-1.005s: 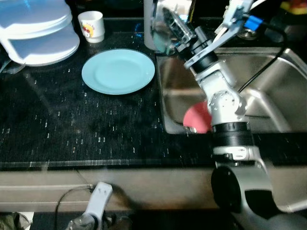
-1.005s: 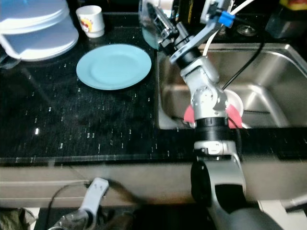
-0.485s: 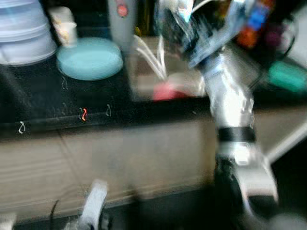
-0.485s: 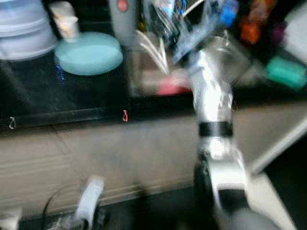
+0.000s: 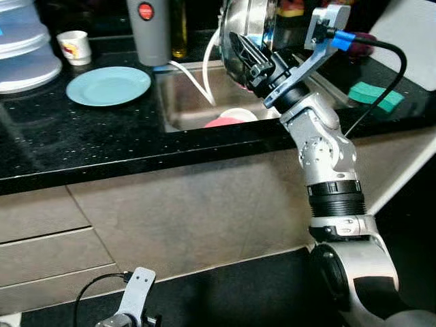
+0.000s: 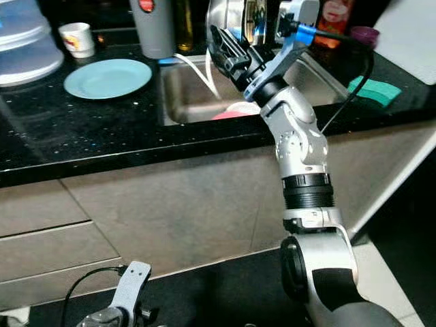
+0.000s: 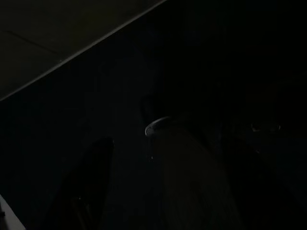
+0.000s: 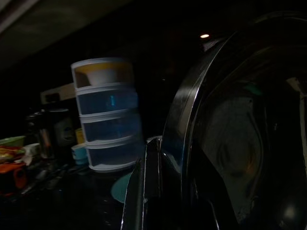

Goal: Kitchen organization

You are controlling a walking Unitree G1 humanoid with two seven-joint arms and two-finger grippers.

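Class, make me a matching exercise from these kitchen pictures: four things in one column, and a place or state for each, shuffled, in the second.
1. steel bowl
2. blue plate
3. white cup
4. green sponge

A. flat on the counter, left of the sink
B. gripped by the right gripper
C. counter, right of the sink
D. behind the plate

Pairs: 1-B, 2-A, 3-D, 4-C

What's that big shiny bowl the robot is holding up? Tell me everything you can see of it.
The steel bowl looks like polished metal, mirror-bright, with a rolled rim. It is tipped on its side, held in the air above the sink. The right gripper clamps its rim, one finger on each side of the wall. The right wrist view shows its dark reflective inside. Its upper part is cut off by the picture's edge.
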